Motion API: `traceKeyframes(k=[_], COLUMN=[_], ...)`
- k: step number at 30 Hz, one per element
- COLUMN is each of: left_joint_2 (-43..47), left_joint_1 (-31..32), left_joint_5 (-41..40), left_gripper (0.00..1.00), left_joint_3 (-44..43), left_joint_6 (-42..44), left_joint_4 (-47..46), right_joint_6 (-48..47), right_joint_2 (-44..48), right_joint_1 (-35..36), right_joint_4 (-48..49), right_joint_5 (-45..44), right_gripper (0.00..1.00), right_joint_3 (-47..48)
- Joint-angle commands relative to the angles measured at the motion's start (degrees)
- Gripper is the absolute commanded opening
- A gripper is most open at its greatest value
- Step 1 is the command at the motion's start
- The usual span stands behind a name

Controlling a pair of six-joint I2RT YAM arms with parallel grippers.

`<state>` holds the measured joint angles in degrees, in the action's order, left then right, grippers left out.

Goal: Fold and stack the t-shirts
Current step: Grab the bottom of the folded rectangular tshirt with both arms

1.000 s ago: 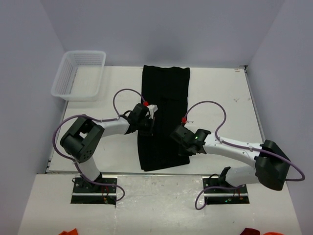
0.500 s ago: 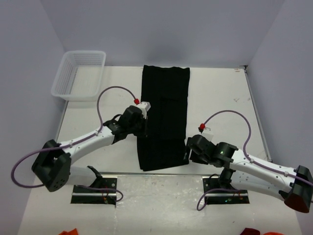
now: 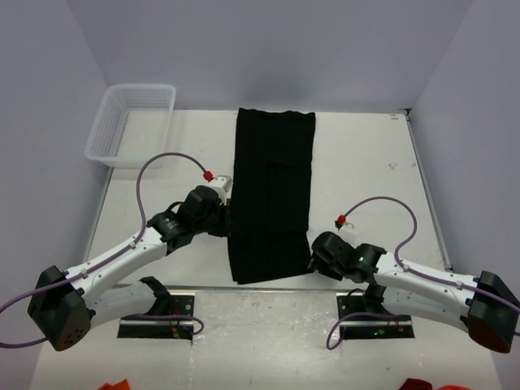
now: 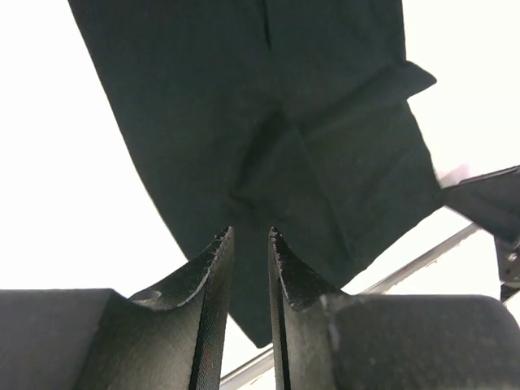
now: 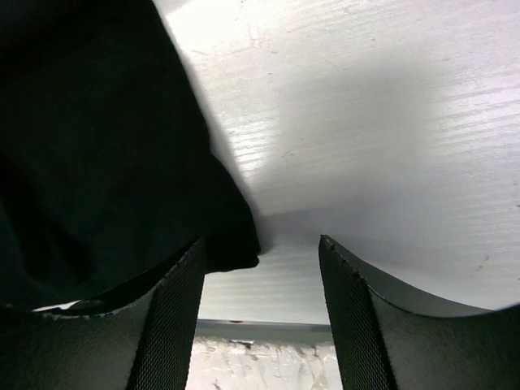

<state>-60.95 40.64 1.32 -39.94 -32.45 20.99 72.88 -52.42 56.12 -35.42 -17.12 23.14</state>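
A black t-shirt [image 3: 272, 187], folded into a long narrow strip, lies on the middle of a white table [image 3: 366, 162]. Its long axis runs from the near edge to the far edge. A white mesh basket [image 3: 130, 122] sits empty-looking at the far left, well apart from the cloth. The left gripper [image 3: 227, 218] sits at the strip's left edge, somewhat nearer than its middle. Its wrist view shows the fingers [image 4: 213, 276] only narrowly apart with nothing pinched between them, and the t-shirt [image 4: 268, 146] spreads out just beyond the tips. The right gripper [image 3: 314, 258] is low at the near right corner. Its fingers [image 5: 175, 325] stand wide, and the corner of the t-shirt [image 5: 97, 146] lies just inside the left one, loose and not gripped. A next fold would likely carry the near end toward the far end. For that the right gripper is already at its corner, while the left is farther up the edge from the near left corner.
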Motion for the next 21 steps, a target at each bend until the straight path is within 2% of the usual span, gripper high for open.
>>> traceKeyframes(k=[1, 11, 19, 21], left_joint_2=[1.45, 1.97, 0.83, -0.13], left_joint_1=[0.05, 0.05, 0.05, 0.05], left_joint_5=[0.79, 2.2, 1.76, 1.4], left_gripper=[0.25, 0.25, 0.26, 0.26], left_joint_3=[0.83, 1.54, 1.18, 1.45], left_joint_6=[-1.3, -1.48, -2.0, -2.62], left_joint_4=[0.89, -0.16, 1.77, 2.47], right_joint_6=[3.67, 4.37, 5.78, 5.95], right_joint_2=[0.57, -1.71, -1.28, -0.58], right_joint_1=[-0.22, -0.22, 0.13, 0.13], right_joint_4=[2.64, 8.43, 8.97, 8.44], right_joint_5=[-1.24, 2.88, 4.56, 4.03], right_gripper=[0.59, 0.49, 0.42, 0.35], right_joint_3=[-2.65, -3.97, -4.68, -4.94])
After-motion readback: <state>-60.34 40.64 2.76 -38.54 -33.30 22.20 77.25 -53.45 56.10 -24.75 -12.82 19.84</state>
